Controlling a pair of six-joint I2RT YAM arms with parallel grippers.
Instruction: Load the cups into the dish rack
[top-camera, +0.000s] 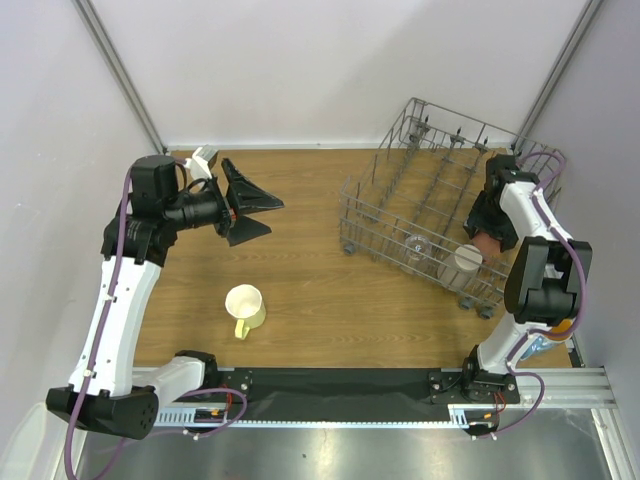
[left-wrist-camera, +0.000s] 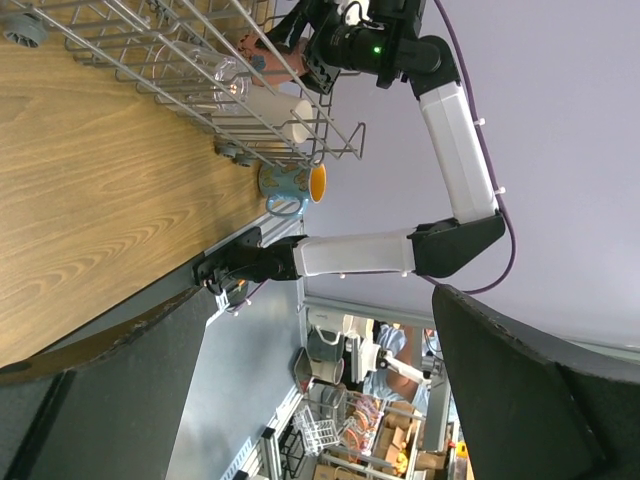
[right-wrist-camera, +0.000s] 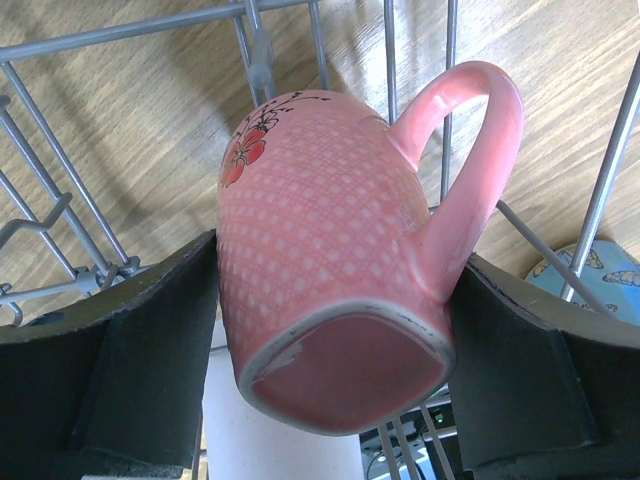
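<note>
My right gripper (top-camera: 486, 232) is shut on the salmon-pink mug (right-wrist-camera: 330, 230), its base toward the wrist camera and its handle against the right finger. It holds the mug over the right end of the dish rack (top-camera: 400, 200), with the wires (right-wrist-camera: 320, 40) just below. A clear glass (top-camera: 418, 243) and a beige cup (top-camera: 466, 262) sit in the rack's near side. The pale yellow mug (top-camera: 244, 306) stands on the table, front left. My left gripper (top-camera: 275, 216) hangs open and empty at the back left, well above the table. A blue cup (left-wrist-camera: 290, 185) stands just outside the rack's right corner.
The wooden table ends at a black strip along the near edge, where both arm bases are bolted. White walls close in the back and sides. The right arm's elbow (top-camera: 545, 280) hangs over the blue cup (top-camera: 545, 345).
</note>
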